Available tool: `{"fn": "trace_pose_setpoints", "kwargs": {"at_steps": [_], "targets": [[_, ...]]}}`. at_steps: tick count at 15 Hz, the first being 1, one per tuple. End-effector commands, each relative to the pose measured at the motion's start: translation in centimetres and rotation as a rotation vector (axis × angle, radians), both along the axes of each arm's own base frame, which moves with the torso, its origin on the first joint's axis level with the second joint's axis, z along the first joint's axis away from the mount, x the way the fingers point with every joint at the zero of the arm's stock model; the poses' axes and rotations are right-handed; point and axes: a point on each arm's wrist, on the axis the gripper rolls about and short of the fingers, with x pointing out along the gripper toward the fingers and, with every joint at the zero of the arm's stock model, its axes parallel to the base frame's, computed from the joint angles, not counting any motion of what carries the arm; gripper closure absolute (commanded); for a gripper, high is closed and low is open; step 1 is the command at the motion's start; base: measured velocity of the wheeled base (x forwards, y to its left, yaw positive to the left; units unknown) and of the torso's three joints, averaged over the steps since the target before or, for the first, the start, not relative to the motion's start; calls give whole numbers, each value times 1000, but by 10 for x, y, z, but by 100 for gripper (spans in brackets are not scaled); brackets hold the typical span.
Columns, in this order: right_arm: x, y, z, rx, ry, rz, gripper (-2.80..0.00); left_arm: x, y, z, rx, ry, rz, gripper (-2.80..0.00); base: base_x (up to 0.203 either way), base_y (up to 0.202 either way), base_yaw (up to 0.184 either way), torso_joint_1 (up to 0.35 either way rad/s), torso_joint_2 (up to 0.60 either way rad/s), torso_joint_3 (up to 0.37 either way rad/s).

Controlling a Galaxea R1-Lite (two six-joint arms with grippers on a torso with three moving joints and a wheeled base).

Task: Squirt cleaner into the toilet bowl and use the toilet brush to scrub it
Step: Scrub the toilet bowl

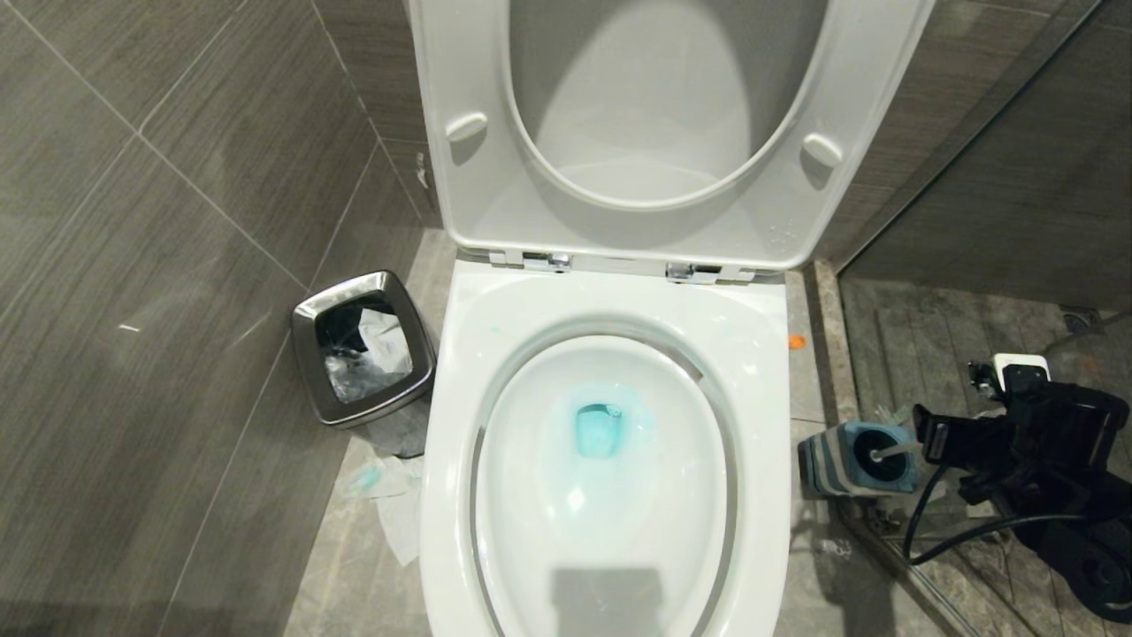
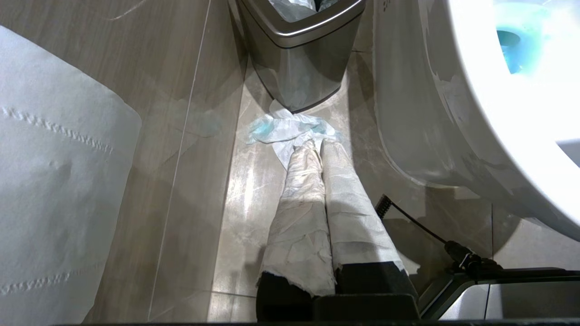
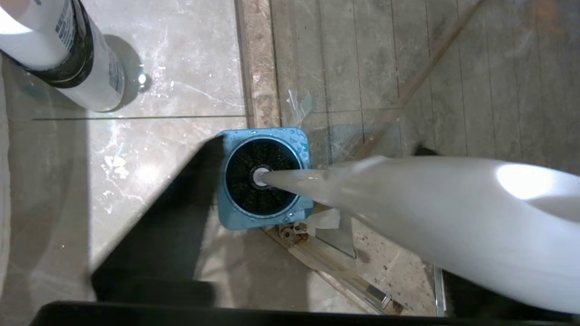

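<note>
The white toilet bowl (image 1: 531,495) stands open with its seat and lid up, and blue cleaner (image 1: 599,431) pools at the bottom. To its right on the floor sits the blue-and-grey holder (image 1: 862,456) with the toilet brush (image 1: 898,451) standing in it. My right gripper (image 1: 942,451) is at the handle, open. In the right wrist view the white handle (image 3: 430,213) rises from the holder (image 3: 263,179) between the spread fingers of the right gripper (image 3: 319,147), with a gap on one side. A white cleaner bottle (image 3: 68,54) stands nearby. My left gripper (image 2: 317,145) hangs shut and empty above the floor.
A steel waste bin (image 1: 364,349) stands left of the toilet, with crumpled tissue (image 1: 389,495) on the floor before it. A toilet paper roll (image 2: 54,181) is close to the left wrist. A glass partition and its floor track (image 3: 335,271) run just behind the holder.
</note>
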Motion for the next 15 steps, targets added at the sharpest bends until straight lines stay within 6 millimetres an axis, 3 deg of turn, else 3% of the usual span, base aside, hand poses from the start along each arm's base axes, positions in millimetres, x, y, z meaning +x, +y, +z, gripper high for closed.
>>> {"fn": "trace_pose_setpoints", "kwargs": {"at_steps": [1, 15], "targets": [[-1, 0, 0, -2, -6, -2, 0, 0, 0, 0, 0, 0, 1, 0, 0, 0, 0, 0, 0, 0], [-11, 1, 23, 1, -154, -3, 0, 0, 0, 0, 0, 0, 1, 0, 0, 0, 0, 0, 0, 0]]}}
